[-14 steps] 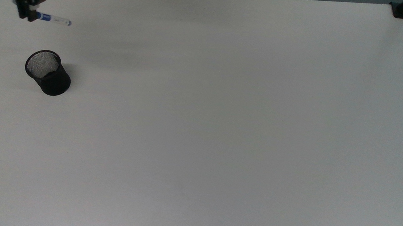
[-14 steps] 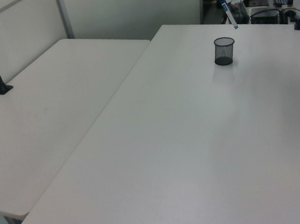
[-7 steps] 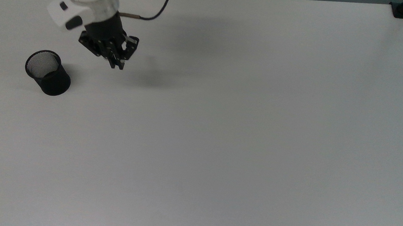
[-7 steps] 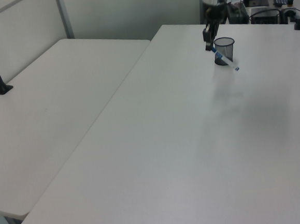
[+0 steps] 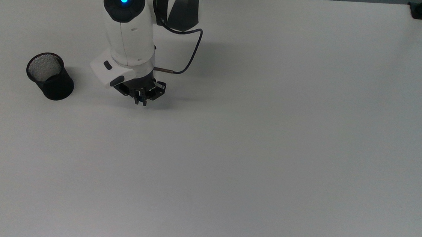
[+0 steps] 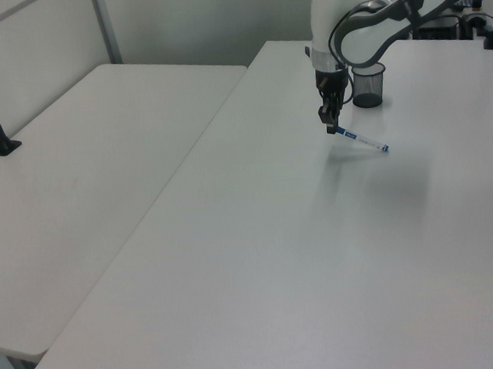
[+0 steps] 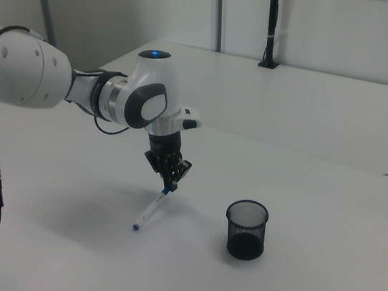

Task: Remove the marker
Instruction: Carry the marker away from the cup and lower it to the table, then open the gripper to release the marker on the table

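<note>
The gripper [image 7: 170, 183] is closed on the blue end of the marker [image 7: 150, 212] – the pen hangs slanted, its far tip low, near or at the table [image 7: 289, 289] (contact unclear), apart from the cup [image 7: 246, 229].

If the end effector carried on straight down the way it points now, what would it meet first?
The white table. The end effector points down, shut on the marker, which slants below it, so the marker's lower tip, close to the surface or already touching it, would press in first. The mesh cup stands off to the right view's right.
</note>
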`<state>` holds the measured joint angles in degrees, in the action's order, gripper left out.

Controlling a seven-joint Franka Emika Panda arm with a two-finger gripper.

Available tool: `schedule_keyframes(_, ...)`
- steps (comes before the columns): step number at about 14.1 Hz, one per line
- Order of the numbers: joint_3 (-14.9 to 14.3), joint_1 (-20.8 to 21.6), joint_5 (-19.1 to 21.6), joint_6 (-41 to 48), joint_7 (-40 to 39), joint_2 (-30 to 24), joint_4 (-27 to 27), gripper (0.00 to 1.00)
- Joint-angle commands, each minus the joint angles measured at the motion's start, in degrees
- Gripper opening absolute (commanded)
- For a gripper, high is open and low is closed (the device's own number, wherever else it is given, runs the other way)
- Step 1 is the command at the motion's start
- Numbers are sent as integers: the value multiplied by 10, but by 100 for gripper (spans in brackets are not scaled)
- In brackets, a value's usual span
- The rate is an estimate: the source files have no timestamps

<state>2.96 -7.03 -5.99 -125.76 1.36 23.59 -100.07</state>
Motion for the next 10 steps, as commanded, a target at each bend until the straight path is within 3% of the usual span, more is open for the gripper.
schedule_keyframes(1, -1, 4, -13, -37, 22, 11, -11, 32)
schedule_keyframes(2, -1, 4, -13, -36, 22, 11, -11, 50)
schedule_keyframes(3, -1, 4, -13, -36, 22, 10, -11, 87)
schedule_keyframes(4, -1, 4, -10, -31, 24, 6, -8, 100)
schedule_keyframes(7, -1, 2, -4, -8, 28, -47, -6, 100)
schedule_keyframes(10, 0, 4, -3, 133, 34, -127, 29, 100)
